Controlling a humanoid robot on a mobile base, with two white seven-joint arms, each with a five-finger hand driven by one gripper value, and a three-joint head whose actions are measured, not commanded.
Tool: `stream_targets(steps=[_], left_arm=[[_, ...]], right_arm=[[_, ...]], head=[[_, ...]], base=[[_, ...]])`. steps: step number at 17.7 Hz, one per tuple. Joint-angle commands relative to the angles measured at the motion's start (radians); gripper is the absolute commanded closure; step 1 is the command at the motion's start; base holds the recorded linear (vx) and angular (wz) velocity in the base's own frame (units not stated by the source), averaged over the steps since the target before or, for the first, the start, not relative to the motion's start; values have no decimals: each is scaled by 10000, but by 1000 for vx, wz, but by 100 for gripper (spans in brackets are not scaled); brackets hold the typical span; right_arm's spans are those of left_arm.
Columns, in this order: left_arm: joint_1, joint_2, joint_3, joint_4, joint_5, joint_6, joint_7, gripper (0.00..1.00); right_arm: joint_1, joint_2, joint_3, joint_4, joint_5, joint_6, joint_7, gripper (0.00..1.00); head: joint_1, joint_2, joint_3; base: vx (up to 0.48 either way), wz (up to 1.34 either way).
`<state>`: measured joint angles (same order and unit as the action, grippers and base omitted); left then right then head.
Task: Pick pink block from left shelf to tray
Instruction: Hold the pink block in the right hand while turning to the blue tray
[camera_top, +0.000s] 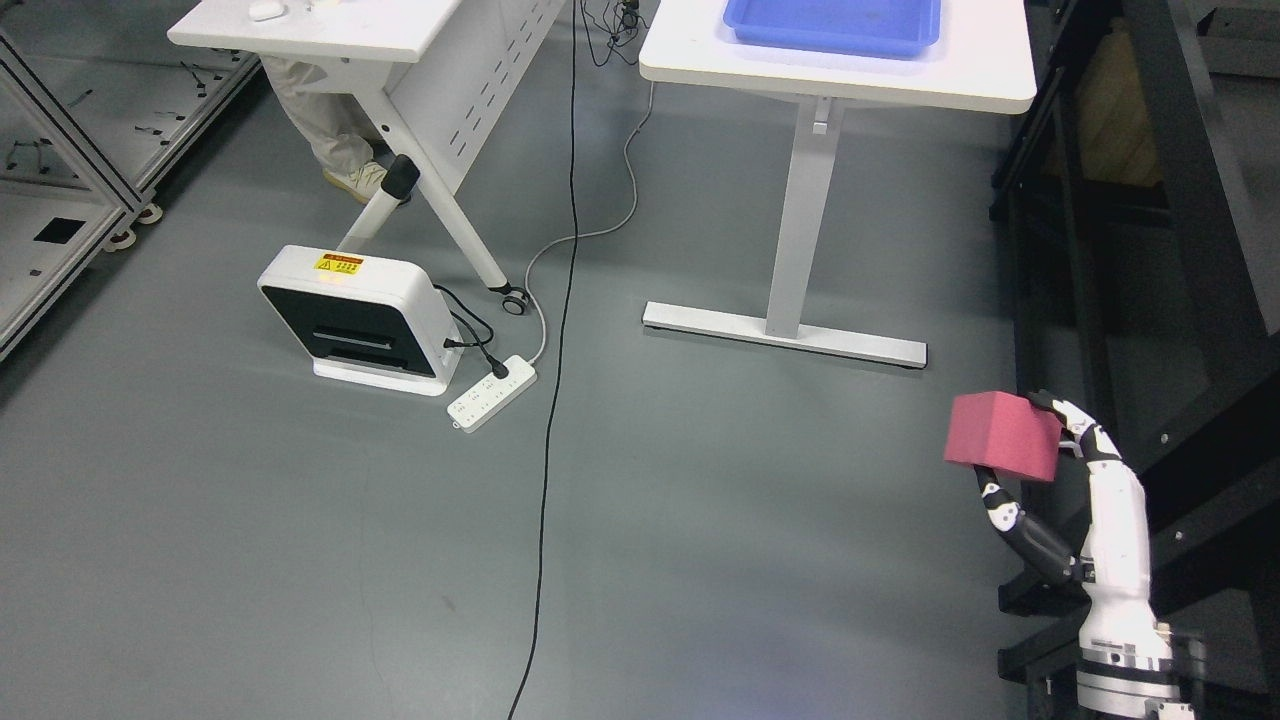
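- One hand in view: the right hand (1040, 470), white-and-black, fingered, comes in from the 4 o'clock corner on a white forearm.
- Its fingers are curled onto the pink foam-like cube (1003, 436); a fingertip hooks the top right edge and the thumb props the underside. Block is fully lifted, touching nothing but the hand.
- Block hangs over the grey floor, just beside the black frame shelf (1180, 250) at 3 o'clock. Task says left shelf; this rack shows on the right of the view.
- Left arm: not in view.
- Step in hand, by my read: pick is done, transport phase. Block is clear of the shelf but well apart from the target.
- Target: shallow blue plastic tray (835, 25) on the white rectangular table (838, 75) at 12–1 o'clock, partly cropped by the top edge; what shows of it looks empty.
- Next move calls for: closing on the table, likely with the base; raising the block above the tray rim; then opening the fingers over the tray interior.
- Watch: white table pedestal leg (800, 230) and its flat foot sit in the approach path; black cable (560, 400) and white power strip (492, 393) on the floor lie at 9–10 o'clock, off the direct line.
- A person's legs show under the second white table at 11 o'clock, well apart from the route.
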<state>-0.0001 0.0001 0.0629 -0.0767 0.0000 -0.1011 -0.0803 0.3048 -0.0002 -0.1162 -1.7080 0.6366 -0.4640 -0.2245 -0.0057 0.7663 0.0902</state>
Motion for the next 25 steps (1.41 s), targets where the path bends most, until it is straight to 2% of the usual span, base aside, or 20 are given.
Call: stream_targets(steps=[1,14,25], left_arm=[[93,174,0,0,-15,-1,6,0],[93,174,0,0,-15,-1,6,0],[93,174,0,0,-15,-1,6,0]], right_arm=[[-11,-259,12,7,0,8,21,94],[-11,-259,12,22,0,8,21,93],[-10,-274,12,37,15,8,21,93]], head=[[0,0,0],[0,0,0],[0,0,0]], base=[[50,-62],[70,131],[229,-52]])
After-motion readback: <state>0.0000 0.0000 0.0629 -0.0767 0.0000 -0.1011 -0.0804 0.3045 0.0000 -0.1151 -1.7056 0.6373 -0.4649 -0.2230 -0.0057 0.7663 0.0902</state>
